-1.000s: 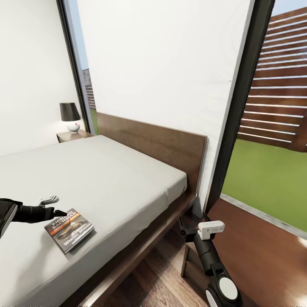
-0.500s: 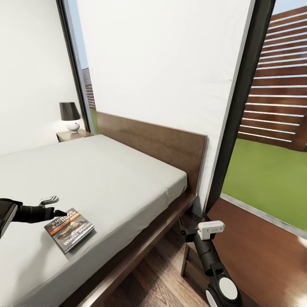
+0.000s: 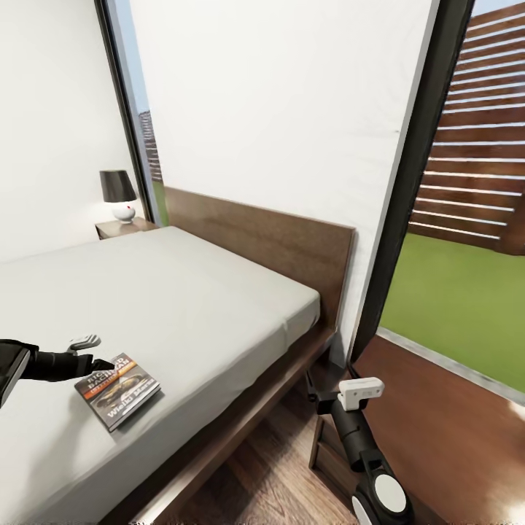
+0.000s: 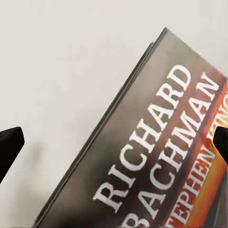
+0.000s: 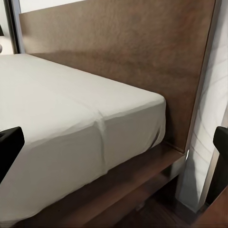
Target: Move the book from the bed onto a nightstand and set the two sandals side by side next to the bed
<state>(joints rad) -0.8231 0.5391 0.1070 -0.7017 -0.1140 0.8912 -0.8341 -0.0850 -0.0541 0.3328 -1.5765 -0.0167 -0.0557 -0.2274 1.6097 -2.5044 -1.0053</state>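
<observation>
Inspector: Head view, lower left of the frame: the left gripper is over the grey mattress of the bed, jaws parted, one fingertip at the near top corner of the book. Nothing is held.

Clerk: And the book itself?

Inspector: It lies flat on the mattress near the bed's front edge. The left wrist view adds what the head view cannot resolve: the cover reads "RICHARD BACHMAN" in white over an orange band, with both dark fingertips wide apart at the frame's sides.

Clerk: Further right?

Inspector: A black-shaded lamp stands on the nightstand, upper left, beyond the bed. At lower right, the right gripper hangs beside the bed frame; the right wrist view shows its jaws spread and empty, facing the headboard.
</observation>
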